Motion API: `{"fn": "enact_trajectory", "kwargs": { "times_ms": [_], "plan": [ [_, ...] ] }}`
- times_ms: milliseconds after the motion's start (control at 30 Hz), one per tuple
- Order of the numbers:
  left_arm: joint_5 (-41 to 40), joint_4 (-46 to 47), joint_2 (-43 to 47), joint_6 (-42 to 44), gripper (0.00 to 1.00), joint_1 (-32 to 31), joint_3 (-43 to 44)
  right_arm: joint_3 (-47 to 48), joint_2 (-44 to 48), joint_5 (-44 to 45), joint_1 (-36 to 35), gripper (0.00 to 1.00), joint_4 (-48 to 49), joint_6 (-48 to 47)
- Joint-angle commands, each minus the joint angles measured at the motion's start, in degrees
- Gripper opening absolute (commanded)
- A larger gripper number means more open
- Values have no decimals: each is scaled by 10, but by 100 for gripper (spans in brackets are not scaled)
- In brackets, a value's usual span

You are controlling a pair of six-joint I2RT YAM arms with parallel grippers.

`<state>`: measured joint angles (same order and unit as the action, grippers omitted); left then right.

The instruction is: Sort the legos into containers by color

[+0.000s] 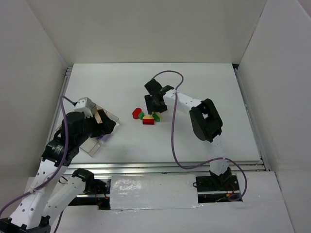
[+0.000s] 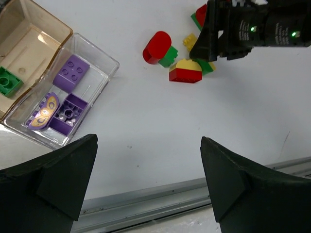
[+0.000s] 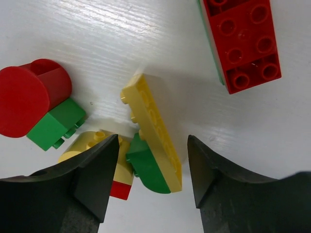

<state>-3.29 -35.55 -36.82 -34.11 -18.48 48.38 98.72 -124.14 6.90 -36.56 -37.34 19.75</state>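
Loose legos lie in a cluster [image 1: 146, 116] at mid-table. My right gripper [image 3: 152, 141] is open and low over them, its fingers either side of a yellow flat brick [image 3: 153, 126] joined to a green rounded piece [image 3: 151, 171]. Beside it lie a red cylinder [image 3: 26, 99], a green brick [image 3: 56, 124], a yellow-on-red rounded brick [image 3: 95, 148] and a red brick [image 3: 240, 41]. My left gripper [image 2: 148, 141] is open and empty, above the table just right of the clear tray [image 2: 104, 80]. The tray holds purple bricks [image 2: 70, 73] in one compartment and a green brick [image 2: 8, 80] in another.
The tray [image 1: 92, 149] sits at the table's left near corner, partly under my left arm. A metal rail [image 2: 160, 199] runs along the near edge. White walls enclose the table on three sides. The right arm's purple cable [image 1: 173, 131] loops over the table.
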Motion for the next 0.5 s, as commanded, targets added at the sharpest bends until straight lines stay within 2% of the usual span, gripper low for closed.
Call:
{"fn": "enact_trajectory", "kwargs": {
  "times_ms": [0,67,233,300,333,467],
  "plan": [
    [33,14,-22,20,99,-3,-4,32,-7,4,10,64,2,-17],
    [42,20,-24,21,99,-4,-6,40,-16,0,12,59,3,-20],
    [43,25,-8,18,99,-4,-13,61,-46,-9,16,58,-7,-29],
    [43,27,-6,18,100,-6,-14,66,-51,-9,18,53,-8,-30],
    [44,26,-6,18,99,-7,-14,65,-53,-11,18,49,-8,-31],
    [50,30,-9,19,99,-9,-16,49,-44,-10,25,10,-2,-24]
  ]
}}
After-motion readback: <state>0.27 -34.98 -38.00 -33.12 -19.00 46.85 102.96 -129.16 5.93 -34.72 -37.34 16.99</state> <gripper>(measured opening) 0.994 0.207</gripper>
